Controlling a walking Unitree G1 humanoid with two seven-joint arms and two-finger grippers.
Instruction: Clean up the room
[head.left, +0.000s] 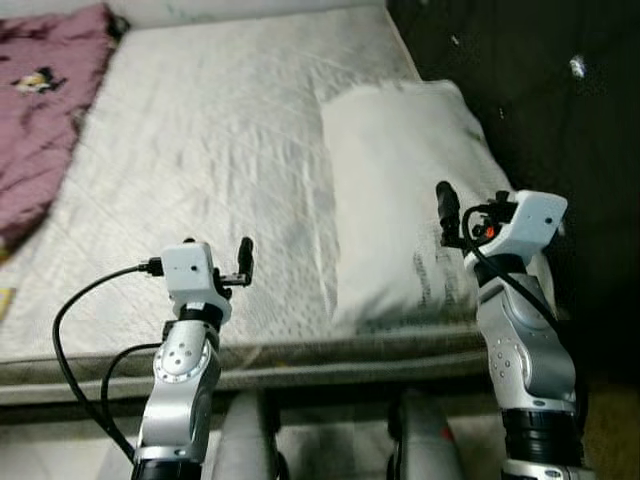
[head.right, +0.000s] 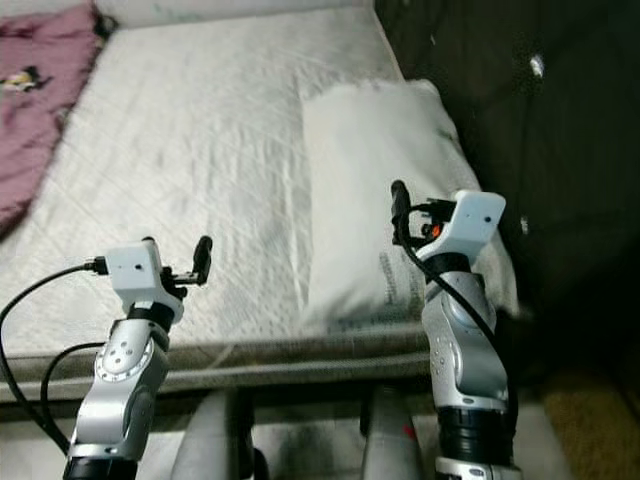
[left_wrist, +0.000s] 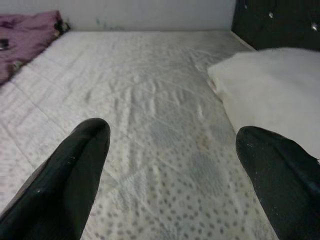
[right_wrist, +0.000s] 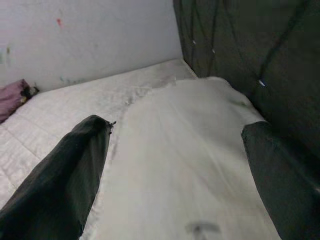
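Both pincers (spread wide) hover over mattress (head.left: 220, 150).

Pillow (head.left: 400, 190) on mattress (head.left: 210, 170), blanket (head.left: 45, 100) far left.

Both silver arms are raised in front of the body, bent at the elbow, forearms reaching forward. The left gripper (left_wrist: 172, 150) sits lower, its 2 black fingers (left_wrist: 70, 175) spread wide apart and holding nothing. The right gripper (right_wrist: 175, 150) is held higher, its white wrist tilted, and its 2 fingers (right_wrist: 65, 170) are also spread apart. A black cable loops from the left wrist.
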